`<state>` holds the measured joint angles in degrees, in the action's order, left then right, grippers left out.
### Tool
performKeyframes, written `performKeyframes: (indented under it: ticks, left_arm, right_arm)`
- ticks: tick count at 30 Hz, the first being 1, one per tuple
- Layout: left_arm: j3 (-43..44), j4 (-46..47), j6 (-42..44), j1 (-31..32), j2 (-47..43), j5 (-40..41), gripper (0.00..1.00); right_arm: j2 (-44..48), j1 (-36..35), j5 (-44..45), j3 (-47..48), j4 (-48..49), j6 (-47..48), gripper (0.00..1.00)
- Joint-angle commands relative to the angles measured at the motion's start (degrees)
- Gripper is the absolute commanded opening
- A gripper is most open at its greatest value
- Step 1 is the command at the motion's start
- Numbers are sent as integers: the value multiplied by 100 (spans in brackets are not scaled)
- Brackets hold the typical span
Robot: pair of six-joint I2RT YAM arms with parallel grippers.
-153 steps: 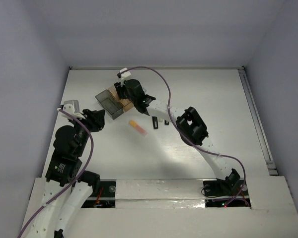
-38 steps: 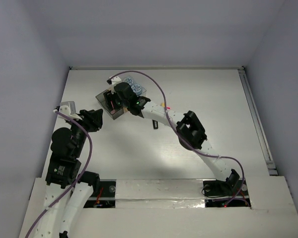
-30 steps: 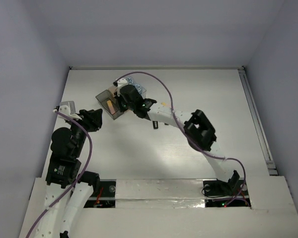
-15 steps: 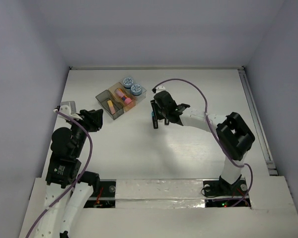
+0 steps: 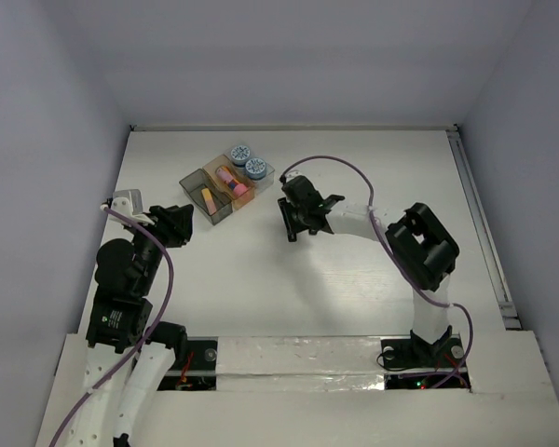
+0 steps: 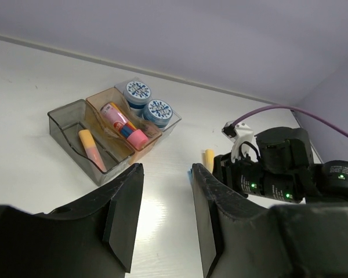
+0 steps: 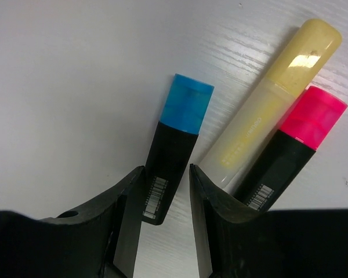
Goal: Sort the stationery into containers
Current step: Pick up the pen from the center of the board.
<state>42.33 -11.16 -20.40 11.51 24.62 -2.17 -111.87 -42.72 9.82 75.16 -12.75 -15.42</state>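
My right gripper is down at the table, open, its jaws on either side of the black end of the blue-black highlighter. The yellow highlighter and the red-black highlighter lie just to its right. The three joined bins stand at the back left: dark grey holding the orange highlighter, tan holding the pink bottle piece, clear holding two round blue jars. My left gripper is open and empty, left of the bins.
My right arm's purple cable loops over the table behind the gripper. The table's back wall edge runs close behind the bins. A rail runs along the right side.
The orange highlighter went from the table into the dark grey bin. My right gripper left the bins, moved right and came down over the blue-black highlighter. The left arm has stayed still.
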Motion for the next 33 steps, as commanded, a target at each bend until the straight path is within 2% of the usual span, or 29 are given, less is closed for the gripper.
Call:
performKeyframes:
  ticks: [1,15,17,18,21,24,26,30,33]
  left_arm:
    - [-32,369,45,-26,69,-116,35]
    - [-49,377,45,-26,78,-204,35]
    - [-40,369,36,-26,43,-178,35]
    - [-32,369,45,-26,69,-143,35]
    - [-40,386,45,-26,122,-256,35]
    - [-32,395,37,-26,78,-187,35]
    - [-23,404,45,-26,148,-196,35]
    - [-49,430,36,-26,78,-266,35]
    - [-40,422,28,-26,148,-257,35]
  right_arm:
    - [-141,27,-42,377,-60,4,42]
    - [-528,27,-51,649,-148,56,45]
    - [-467,27,89,588,-114,48,40]
    - [-397,27,90,545,-79,39,32]
    - [14,27,-24,307,229,83,22]
    - [515,-25,-296,-17,694,101,19]
    - [675,-26,-831,-88,1036,4,19]
    - [440,-307,-1342,542,1214,65,20]
    - [-149,-421,-1729,1605,1214,39,21]
